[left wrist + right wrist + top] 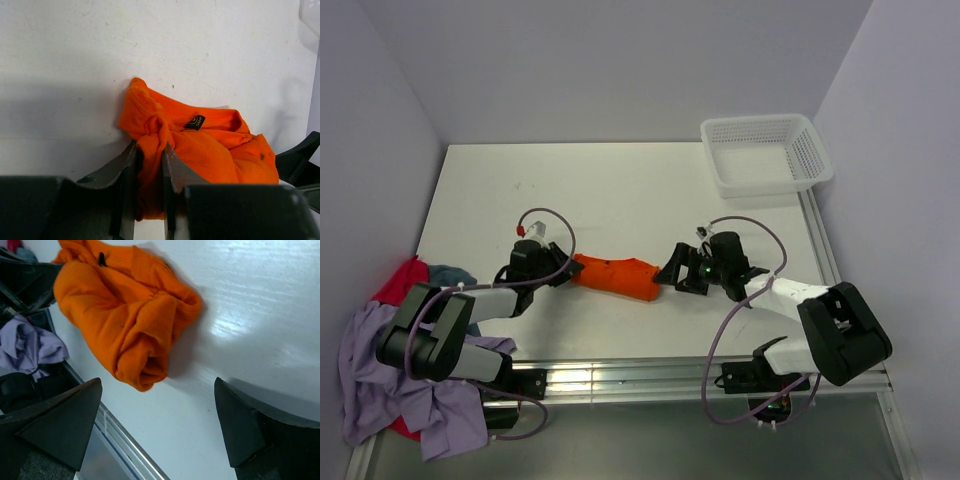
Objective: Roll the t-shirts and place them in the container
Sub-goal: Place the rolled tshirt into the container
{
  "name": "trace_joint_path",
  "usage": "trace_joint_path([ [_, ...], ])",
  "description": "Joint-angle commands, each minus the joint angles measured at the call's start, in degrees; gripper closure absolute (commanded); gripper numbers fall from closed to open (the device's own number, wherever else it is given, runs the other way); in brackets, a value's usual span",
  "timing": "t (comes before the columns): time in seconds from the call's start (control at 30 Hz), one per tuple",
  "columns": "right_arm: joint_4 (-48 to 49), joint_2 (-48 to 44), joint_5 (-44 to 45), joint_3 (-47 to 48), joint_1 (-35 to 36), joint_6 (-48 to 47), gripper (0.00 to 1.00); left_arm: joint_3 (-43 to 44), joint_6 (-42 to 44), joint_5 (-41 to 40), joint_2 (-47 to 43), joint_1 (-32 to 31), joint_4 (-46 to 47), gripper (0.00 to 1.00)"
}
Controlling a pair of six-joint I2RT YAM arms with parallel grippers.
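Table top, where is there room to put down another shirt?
The table is bare across the far half, between the left wall and the white basket. The near middle is crowded: the orange t-shirt lies between the left gripper and right gripper. A shirt pile crowds the near-left edge.

t-shirt [616,277] centre, basket [765,184] far right, shirt pile [380,385] near left

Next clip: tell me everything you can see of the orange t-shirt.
The orange t-shirt is soft, creased fabric, bunched into a loose roll lying on the white table between the two arms. A small black neck label shows at its collar. The left gripper is shut on a fold at the end nearest it. The right gripper is open by the other end, where coiled layers show, and is not gripping it.
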Motion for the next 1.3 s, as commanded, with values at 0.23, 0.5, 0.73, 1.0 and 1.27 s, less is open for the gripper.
trace_joint_path([
  [0.23,18.20,6.75,-2.15,1.26,1.92,5.78,0.00,3.60,2.95,-1.88,1.89,-0.22,-6.63,1.00],
  [0.5,10.20,9.04,9.45,4.34,7.09,3.76,0.05,5.53,3.21,-1.97,4.52,-0.31,-8.12,1.00],
  [0.73,14.15,14.31,11.38,4.16,8.59,6.75,0.11,6.86,3.56,-2.76,6.90,-0.39,-9.35,1.00],
  [1.0,16.44,17.04,16.57,4.07,8.59,7.80,0.23,7.73,4.18,-3.90,7.33,-0.40,-10.75,1.00],
  [1.27,19.34,18.89,17.72,3.37,8.59,9.47,0.60,7.56,4.26,-5.13,7.43,-0.40,-10.93,1.00],
])
